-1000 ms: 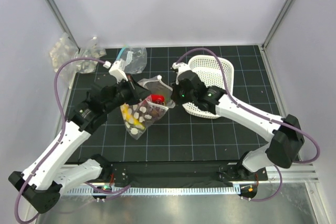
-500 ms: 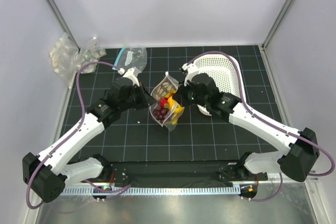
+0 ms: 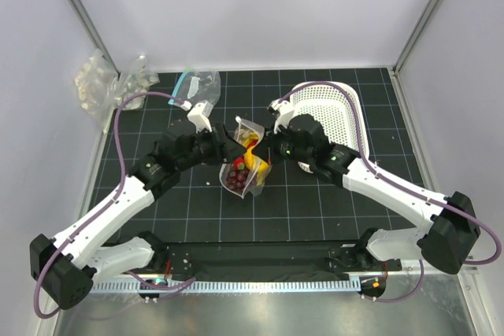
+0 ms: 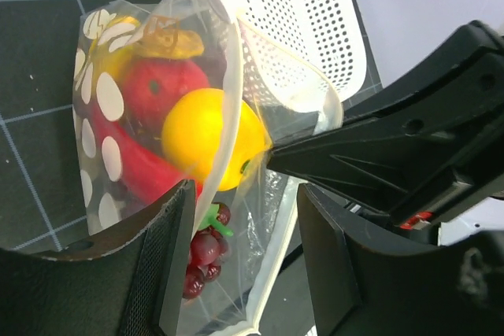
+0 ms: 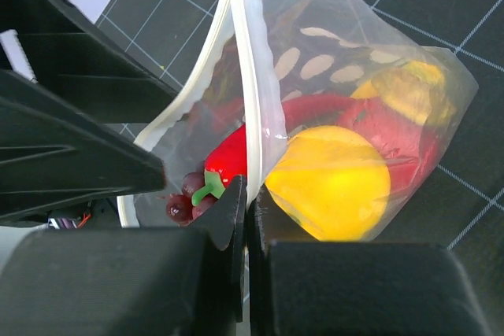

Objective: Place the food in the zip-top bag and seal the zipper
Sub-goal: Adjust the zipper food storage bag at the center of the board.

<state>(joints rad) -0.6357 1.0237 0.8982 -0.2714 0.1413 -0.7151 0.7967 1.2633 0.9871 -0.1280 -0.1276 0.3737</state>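
The zip-top bag hangs in mid-table between both grippers, its clear wall printed with white ovals. Inside it lie a round yellow fruit, a round red fruit, a red chili, a banana and a grape bunch. My right gripper is shut on the pale zipper at the bag's mouth edge, beside the yellow fruit. My left gripper stands open, with the bag's rim and a loose wall passing between its fingers.
A white perforated basket stands at the back right, just behind the right wrist. Another clear bag with a teal strip lies at the back left. Bumpy clear packs sit beyond the mat's left corner.
The bag swung in the air from left of centre to the middle. My left gripper has opened and let go of the bag's rim; the right one still holds it.
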